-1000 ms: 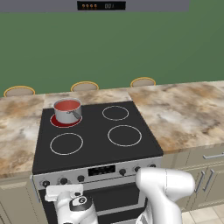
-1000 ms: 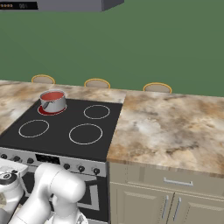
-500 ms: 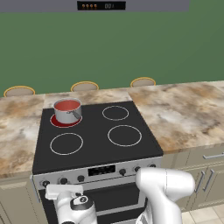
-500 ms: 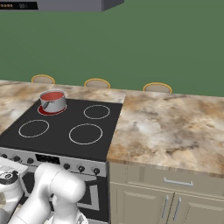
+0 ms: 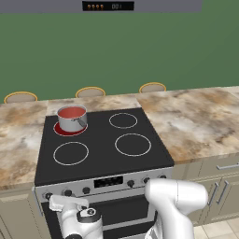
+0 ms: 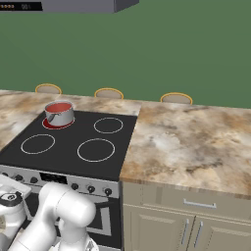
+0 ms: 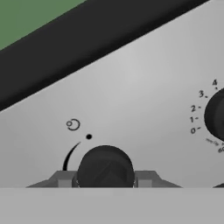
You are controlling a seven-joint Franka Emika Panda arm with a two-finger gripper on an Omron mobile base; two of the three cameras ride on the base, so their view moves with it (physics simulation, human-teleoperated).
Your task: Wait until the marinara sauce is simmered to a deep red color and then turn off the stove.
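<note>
The marinara sauce [image 5: 71, 112] [image 6: 59, 107] is a smooth red disc in a small steel saucepan [image 5: 72, 122] on the stove's [image 5: 103, 151] back left burner, which glows red under the pan. My gripper [image 5: 63, 201] [image 6: 11, 185] is low at the left end of the stove's silver front panel. In the hand view a black knob [image 7: 105, 168] sits between my two fingertips [image 7: 64, 179], and the gripper [image 7: 105, 180] is shut on it. A small dot and a burner symbol are printed above the knob.
A second knob [image 7: 216, 114] with a numbered dial lies to the right on the panel. Marble counters [image 5: 196, 121] flank the stove [image 6: 73, 147], with cabinet drawers [image 6: 196, 203] below. Three round stool backs stand behind the counter, and a hood display [image 5: 108, 6] hangs above.
</note>
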